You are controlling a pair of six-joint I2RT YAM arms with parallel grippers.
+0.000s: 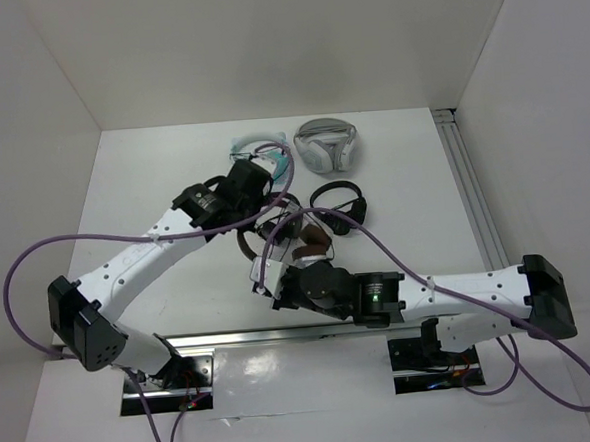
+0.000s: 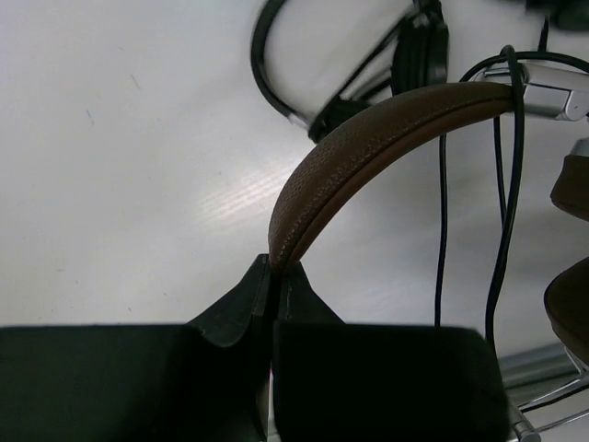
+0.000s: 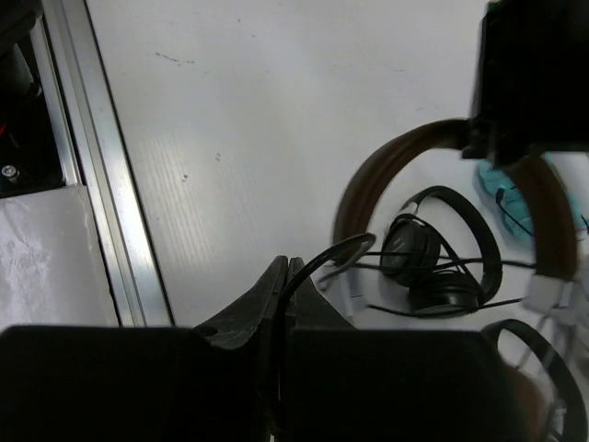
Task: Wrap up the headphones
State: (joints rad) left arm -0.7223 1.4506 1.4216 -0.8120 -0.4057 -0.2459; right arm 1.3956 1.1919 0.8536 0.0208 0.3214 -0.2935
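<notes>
Headphones sit near the middle of the tabletop, caught between my two claws. My left claw is clenched on the brown headband. It pinches the arc edge-on near its middle, so the band curves up and away from my fingertips toward a silver cup arm. My right claw is clenched too, nipping the thin black cable on the near side of the headphones. The cable loops out from between the tips and runs off toward the ear cups. From my left wrist I see strands of that cable draped over the headband and hanging straight down. Whether the ear cups rest on the tabletop or are lifted clear of it, I cannot tell. Just beyond the headphones lies a black pair, close against them. Farther beyond the headphones is a white pair, and beyond them to my left a teal pair. On the near side of the headphones a metal rail runs across.
</notes>
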